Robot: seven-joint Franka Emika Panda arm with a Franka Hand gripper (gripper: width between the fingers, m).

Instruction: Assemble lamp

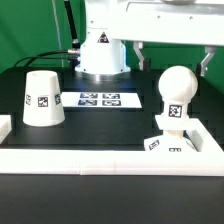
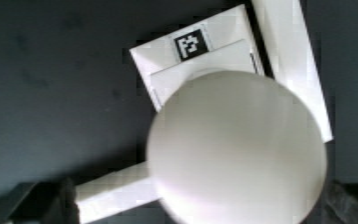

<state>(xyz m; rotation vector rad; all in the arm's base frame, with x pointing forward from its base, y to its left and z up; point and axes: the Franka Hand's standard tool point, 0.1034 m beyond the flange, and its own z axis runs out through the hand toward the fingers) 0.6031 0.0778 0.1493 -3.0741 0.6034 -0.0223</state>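
Observation:
The round white bulb [image 1: 176,88] stands upright on the low square base [image 1: 168,143] at the exterior view's right, against the white wall. The tapered shade [image 1: 42,98] stands mouth down at the exterior view's left, apart from them. My gripper [image 1: 172,60] is open and empty just above the bulb, one finger on each side of its top. In the wrist view the bulb [image 2: 238,135] fills the middle, with the tagged base [image 2: 197,52] under it. My dark fingertips [image 2: 34,205] show at the picture's corners, and the gripper's middle [image 2: 194,208] is over the bulb.
The marker board [image 1: 98,99] lies flat between the shade and the base, in front of the robot's body [image 1: 102,50]. A raised white wall [image 1: 100,157] runs along the near edge and the right side [image 1: 208,135] of the black table.

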